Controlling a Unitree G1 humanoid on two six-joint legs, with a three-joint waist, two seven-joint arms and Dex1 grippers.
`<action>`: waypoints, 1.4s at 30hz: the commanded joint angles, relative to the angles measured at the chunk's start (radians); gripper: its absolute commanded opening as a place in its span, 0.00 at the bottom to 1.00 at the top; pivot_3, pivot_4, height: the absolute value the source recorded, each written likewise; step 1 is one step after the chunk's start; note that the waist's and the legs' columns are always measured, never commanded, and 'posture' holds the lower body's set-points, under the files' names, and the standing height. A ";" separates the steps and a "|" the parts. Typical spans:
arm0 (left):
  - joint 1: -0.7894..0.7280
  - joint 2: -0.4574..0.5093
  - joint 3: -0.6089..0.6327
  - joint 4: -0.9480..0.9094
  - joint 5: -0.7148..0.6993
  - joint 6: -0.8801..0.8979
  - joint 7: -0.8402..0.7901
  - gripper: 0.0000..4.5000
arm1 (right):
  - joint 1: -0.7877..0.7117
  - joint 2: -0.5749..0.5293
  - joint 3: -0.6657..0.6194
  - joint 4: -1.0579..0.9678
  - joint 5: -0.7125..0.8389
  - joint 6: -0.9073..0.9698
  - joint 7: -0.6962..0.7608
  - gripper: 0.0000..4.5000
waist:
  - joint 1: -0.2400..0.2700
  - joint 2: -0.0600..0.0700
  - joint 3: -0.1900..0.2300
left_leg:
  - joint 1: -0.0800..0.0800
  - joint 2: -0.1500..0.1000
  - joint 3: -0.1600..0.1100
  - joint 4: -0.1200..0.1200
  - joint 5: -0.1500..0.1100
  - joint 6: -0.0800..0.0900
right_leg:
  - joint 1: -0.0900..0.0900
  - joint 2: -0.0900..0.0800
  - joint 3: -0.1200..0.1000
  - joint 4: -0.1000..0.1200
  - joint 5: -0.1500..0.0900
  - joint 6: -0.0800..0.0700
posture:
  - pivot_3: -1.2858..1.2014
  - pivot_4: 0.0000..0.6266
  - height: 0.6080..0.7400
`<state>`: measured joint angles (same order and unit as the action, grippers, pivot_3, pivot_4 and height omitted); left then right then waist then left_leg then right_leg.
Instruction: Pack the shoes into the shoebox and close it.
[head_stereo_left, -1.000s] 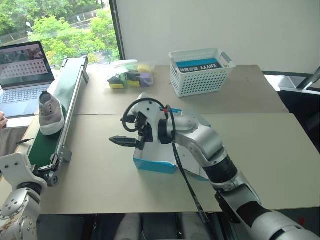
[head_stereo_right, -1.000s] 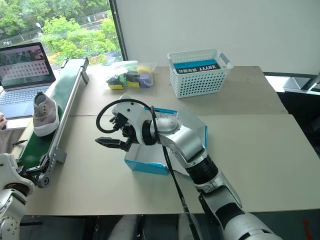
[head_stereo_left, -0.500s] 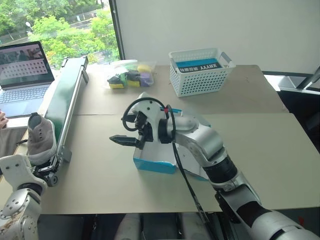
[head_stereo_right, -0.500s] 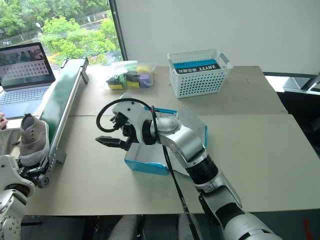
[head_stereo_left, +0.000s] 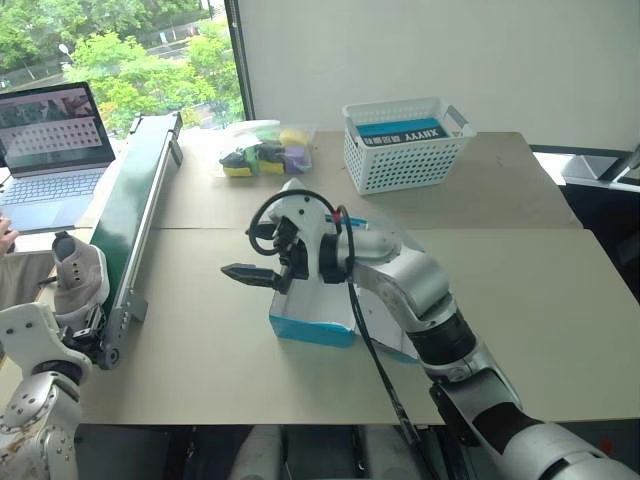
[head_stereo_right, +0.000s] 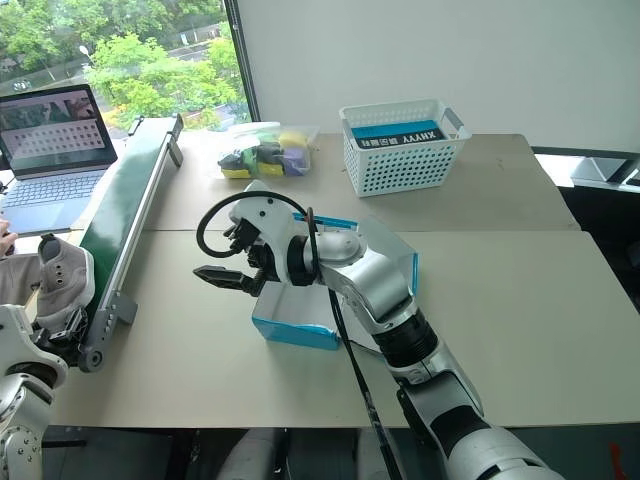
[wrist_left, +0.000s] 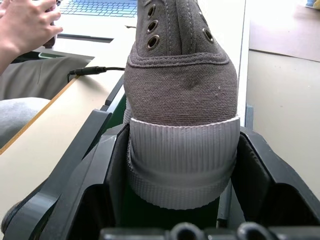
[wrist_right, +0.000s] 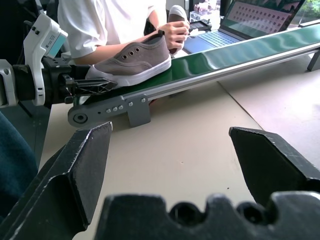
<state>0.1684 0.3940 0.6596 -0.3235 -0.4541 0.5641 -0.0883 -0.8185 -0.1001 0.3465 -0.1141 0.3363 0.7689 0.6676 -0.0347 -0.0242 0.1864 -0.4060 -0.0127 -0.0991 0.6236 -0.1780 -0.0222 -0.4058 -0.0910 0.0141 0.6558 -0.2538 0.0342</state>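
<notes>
1. Left pincer (wrist_left: 180, 165) closed round the toe end of a grey sneaker (wrist_left: 181, 85); black fingers (wrist_left: 107, 170) press the ribbed white sole from both sides.
2. That sneaker (head_stereo_left: 80, 283) sits at the near end of the green conveyor belt (head_stereo_left: 135, 190), along the left edge of the surface (head_stereo_left: 200, 340).
3. Right pincer (head_stereo_left: 252, 272) spread wide, holding nothing, hanging above the surface just left of the shoebox (head_stereo_left: 312, 328), pointing toward the belt.
4. Shoebox: blue outside, open, standing on the surface under the right forearm, lid open to the right.
5. White lattice basket (head_stereo_left: 405, 145) at the far side; clear bag of small items (head_stereo_left: 262, 152) beside it.
6. Laptop (head_stereo_left: 52, 140) left of the belt; a person's hand (wrist_left: 25, 25) near its keyboard.
</notes>
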 joint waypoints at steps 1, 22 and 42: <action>-0.038 -0.021 0.023 -0.032 0.001 -0.053 0.034 0.56 | -0.032 0.019 -0.035 -0.017 0.012 -0.003 -0.016 1.00 | 0.001 0.000 0.000 | 0.000 0.000 0.000 0.000 0.000 0.000 | 0.000 0.000 0.000 0.000 0.000 0.000 | 0.52 0.24 0.93; -0.247 -0.170 -0.625 -0.290 0.194 -0.141 0.007 0.56 | -0.314 0.312 -0.755 0.532 0.562 0.414 -0.483 1.00 | -0.009 -0.006 0.000 | -0.010 0.000 0.003 0.001 0.000 -0.002 | -0.009 0.001 0.002 0.002 0.001 -0.001 | 0.52 0.24 0.93; -0.222 -0.120 -0.546 -0.294 0.185 -0.128 -0.046 0.56 | -0.303 0.254 -0.754 0.569 0.588 0.371 -0.523 1.00 | -0.011 -0.006 0.000 | -0.012 0.002 0.005 0.002 0.000 -0.001 | -0.014 0.002 0.004 0.007 0.001 -0.001 | 0.52 0.24 0.93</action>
<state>-0.0590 0.2598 0.0809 -0.5576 -0.2619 0.4593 -0.1234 -1.0882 0.1147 -0.4062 0.4654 0.8938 1.1597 0.1353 -0.0458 -0.0303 0.1865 -0.4183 -0.0112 -0.0937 0.6252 -0.1780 -0.0235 -0.4200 -0.0887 0.0185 0.6623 -0.2530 0.0330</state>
